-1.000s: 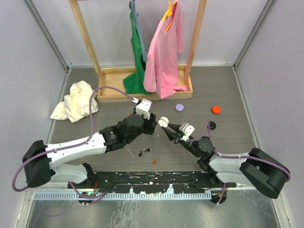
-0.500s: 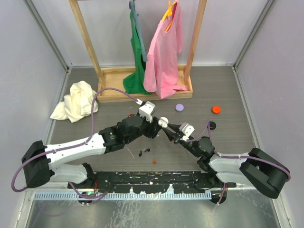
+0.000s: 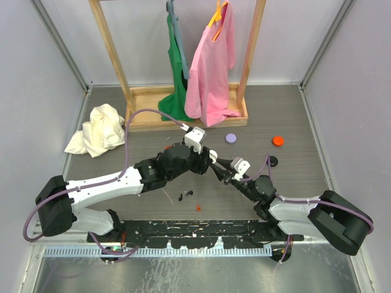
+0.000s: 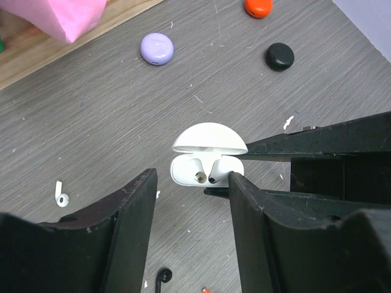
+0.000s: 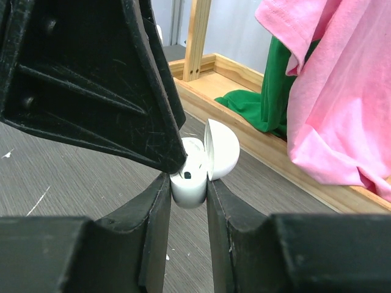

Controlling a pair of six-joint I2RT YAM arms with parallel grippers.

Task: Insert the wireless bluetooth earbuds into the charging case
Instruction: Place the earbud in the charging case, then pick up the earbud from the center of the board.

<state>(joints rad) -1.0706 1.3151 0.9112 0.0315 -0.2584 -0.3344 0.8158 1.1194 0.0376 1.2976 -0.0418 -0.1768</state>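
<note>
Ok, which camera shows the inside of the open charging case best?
Left wrist: it looks down into the charging case, lid up, both sockets showing. Right wrist sees it side-on, clamped in the right gripper. Top external shows only a speck.

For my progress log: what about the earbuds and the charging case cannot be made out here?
Top view: the charging case is mostly covered by the left gripper; its sockets are too small.
Left wrist view: one earbud lies loose; whether the other sits in the case is unclear, the sockets being small and dark.
Right wrist view: the left gripper's finger covers the case's left part.
</note>
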